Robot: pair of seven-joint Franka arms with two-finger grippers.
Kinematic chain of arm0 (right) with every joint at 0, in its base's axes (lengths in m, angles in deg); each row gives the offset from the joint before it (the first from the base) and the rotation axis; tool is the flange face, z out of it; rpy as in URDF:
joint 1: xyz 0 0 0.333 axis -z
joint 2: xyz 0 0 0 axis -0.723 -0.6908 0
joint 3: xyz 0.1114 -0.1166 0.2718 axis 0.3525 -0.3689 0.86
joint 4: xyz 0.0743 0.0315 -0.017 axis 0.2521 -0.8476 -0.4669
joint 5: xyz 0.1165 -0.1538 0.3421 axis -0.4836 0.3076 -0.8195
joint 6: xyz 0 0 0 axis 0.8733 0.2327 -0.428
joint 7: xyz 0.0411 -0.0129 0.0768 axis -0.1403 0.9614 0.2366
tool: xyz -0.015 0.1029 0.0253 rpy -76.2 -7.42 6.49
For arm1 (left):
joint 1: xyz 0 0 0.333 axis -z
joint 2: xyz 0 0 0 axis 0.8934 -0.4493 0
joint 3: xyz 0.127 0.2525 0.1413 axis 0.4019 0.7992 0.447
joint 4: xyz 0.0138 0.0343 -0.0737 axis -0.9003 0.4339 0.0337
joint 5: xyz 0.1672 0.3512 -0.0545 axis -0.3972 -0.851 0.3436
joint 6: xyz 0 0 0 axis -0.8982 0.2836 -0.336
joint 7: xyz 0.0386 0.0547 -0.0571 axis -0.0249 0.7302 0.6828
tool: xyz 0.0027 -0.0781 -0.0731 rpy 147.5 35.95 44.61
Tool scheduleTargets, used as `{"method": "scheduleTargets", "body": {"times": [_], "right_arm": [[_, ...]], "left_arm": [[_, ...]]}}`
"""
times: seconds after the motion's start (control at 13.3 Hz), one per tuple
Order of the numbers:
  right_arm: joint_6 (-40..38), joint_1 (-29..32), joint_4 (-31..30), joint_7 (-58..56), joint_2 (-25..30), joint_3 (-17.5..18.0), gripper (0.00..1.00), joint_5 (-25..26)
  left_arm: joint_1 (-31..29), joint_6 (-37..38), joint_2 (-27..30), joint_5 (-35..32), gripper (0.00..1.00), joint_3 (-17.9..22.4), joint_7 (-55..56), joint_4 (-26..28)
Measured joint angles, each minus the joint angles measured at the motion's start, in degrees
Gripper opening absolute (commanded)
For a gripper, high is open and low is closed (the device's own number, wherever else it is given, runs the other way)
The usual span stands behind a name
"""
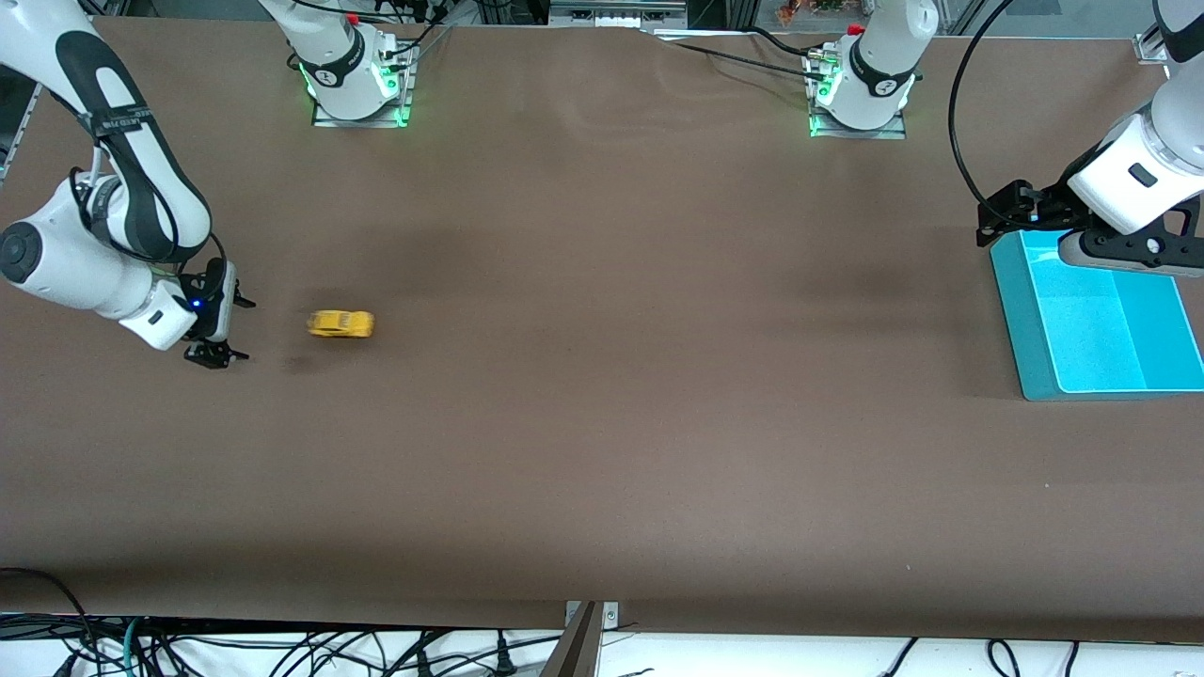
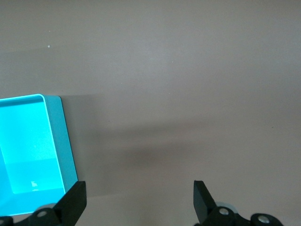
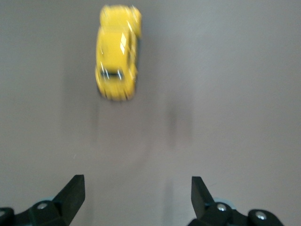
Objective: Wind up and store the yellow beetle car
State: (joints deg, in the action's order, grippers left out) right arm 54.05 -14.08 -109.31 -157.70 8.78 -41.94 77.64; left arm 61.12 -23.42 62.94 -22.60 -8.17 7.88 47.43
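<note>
- The yellow beetle car point(image 1: 340, 323) sits on its wheels on the brown bench point(image 1: 602, 451), toward the right arm's end, blurred in both views.
- The right hand point(image 1: 218, 329) is low, just beside the car, fingers spread wide and holding nothing.
- The left hand point(image 1: 1002, 218) hangs over the edge of a blue tray point(image 1: 1035, 367) at the left arm's end, wide and empty.

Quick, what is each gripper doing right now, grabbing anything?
Left gripper: open, empty, over the table beside the blue tray.
Right gripper: open, empty, by the yellow beetle car.
</note>
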Motion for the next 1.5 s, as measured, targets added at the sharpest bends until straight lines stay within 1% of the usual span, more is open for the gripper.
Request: {"method": "scheduleTargets", "body": {"times": [0.07, 0.15, 0.22, 0.38, 0.6, 0.75, 0.82, 0.9, 1.05, 1.12, 1.27, 1.5], "right_arm": [[-2.36, -0.75, 2.01, 3.94, 1.33, 1.44, 1.00, 1.63], [-4.28, -1.98, 3.41, 9.05, 3.70, 2.21, 1.00, 2.92], [-5.19, -2.97, 3.86, 12.69, 6.25, 2.43, 1.00, 3.15], [-6.11, -4.44, 3.97, 18.47, 11.65, 2.51, 1.00, 3.14], [-11.37, -6.82, 4.00, 29.71, 18.71, 2.55, 1.00, 3.08], [-15.39, -7.05, 4.09, 40.11, 21.58, 2.44, 1.00, 2.84], [-16.99, -7.14, 4.64, 45.40, 22.14, 2.13, 1.00, 2.32], [-18.49, -7.74, 5.60, 50.38, 22.28, 1.25, 1.00, 1.51], [-21.56, -11.34, 7.81, 61.18, 22.22, -2.82, 1.00, 0.60], [-22.93, -12.84, 8.82, 66.69, 22.18, -4.24, 1.00, 0.45], [-24.69, -15.68, 10.31, 76.78, 22.19, -6.37, 1.00, 0.38], [-26.86, -22.21, 11.63, 86.98, 22.27, -12.94, 1.00, 0.25]], "left_arm": [[0.00, 0.00, 0.00, 0.00, 1.00, 0.00, 0.01, 0.00], [0.00, 0.00, 0.00, 0.00, 1.00, 0.00, 0.02, 0.00], [0.00, 0.00, 0.00, 0.00, 1.00, 0.00, 0.02, 0.00], [0.00, 0.00, 0.00, 0.00, 1.00, 0.00, 0.03, 0.00], [0.00, 0.05, 0.00, 0.00, 1.00, 0.06, 0.06, -0.01], [-0.01, 0.06, 0.00, 0.00, 1.00, 0.08, 0.08, -0.01], [-0.02, 0.06, 0.00, 0.00, 1.00, 0.08, 0.08, -0.01], [-0.03, 0.07, -0.01, 0.00, 1.00, 0.09, 0.09, -0.01], [-0.03, 0.07, -0.01, 0.00, 1.00, 0.10, 0.09, -0.01], [-0.04, 0.07, -0.01, 0.00, 1.00, 0.10, 0.11, -0.01], [-0.05, 0.08, -0.01, 0.00, 1.00, 0.10, 0.13, -0.01], [-0.31, 0.17, -0.06, 0.00, 1.00, 0.27, 0.13, -0.01]]}}
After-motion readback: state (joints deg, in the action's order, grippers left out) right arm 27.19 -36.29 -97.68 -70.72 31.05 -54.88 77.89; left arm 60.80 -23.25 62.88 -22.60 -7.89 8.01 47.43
